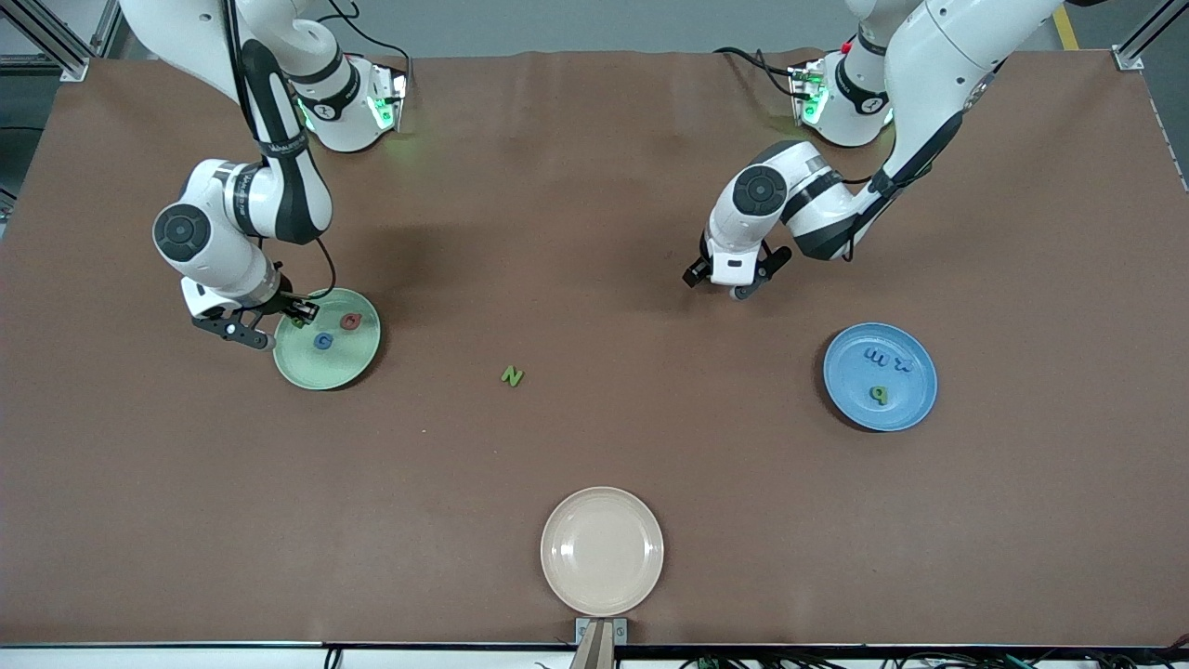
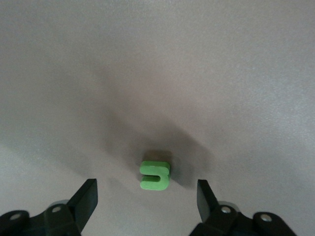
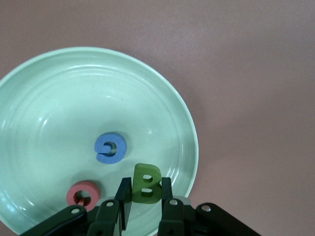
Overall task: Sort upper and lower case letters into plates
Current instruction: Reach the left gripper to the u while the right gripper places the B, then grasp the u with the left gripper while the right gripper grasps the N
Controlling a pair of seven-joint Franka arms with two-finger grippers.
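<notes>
You can read a green letter N (image 1: 512, 375) lying on the brown table (image 1: 594, 186). In the right wrist view, a dark green letter B (image 3: 146, 183) is pinched in the right gripper (image 3: 145, 196) over the mint plate (image 3: 59, 88). Some of the other letters are not clear enough to read.

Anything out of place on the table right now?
Nothing is spilled or damaged. One green letter N lies loose on the table between the mint green plate and the blue plate, not yet sorted. The cream plate holds no letters.
</notes>
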